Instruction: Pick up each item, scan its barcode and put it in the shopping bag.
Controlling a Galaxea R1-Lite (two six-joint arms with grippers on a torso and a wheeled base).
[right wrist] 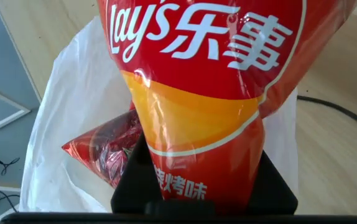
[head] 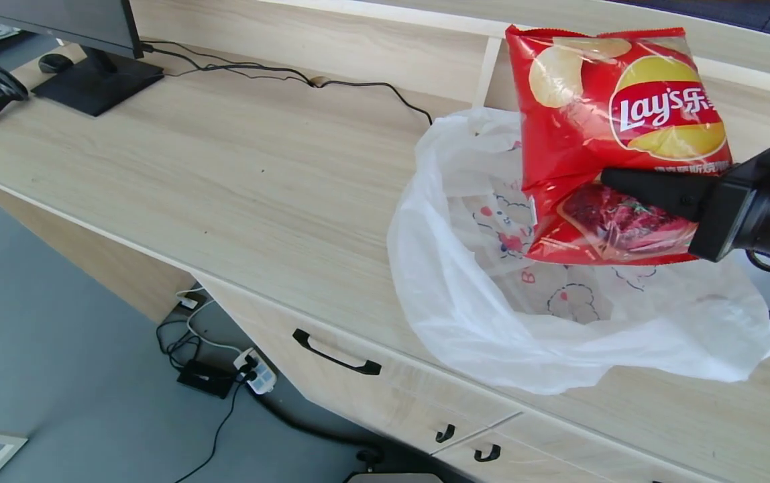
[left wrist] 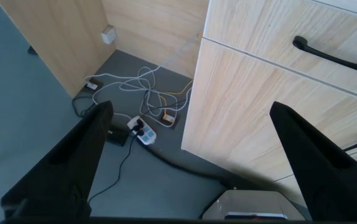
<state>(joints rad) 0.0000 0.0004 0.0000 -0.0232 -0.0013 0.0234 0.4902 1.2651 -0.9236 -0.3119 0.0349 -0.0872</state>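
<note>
The chips (head: 599,121) are pinched by the right gripper (head: 616,181) over the bag (head: 479,315) near the front edge of the counter (head: 224,188); best lowered into the mouth before release

Your grippers: one clamped, one spread.
Your right gripper (head: 650,190) pinches the chip bag (head: 593,107) between its fingers; your left gripper (left wrist: 191,112) gapes wide.
</note>
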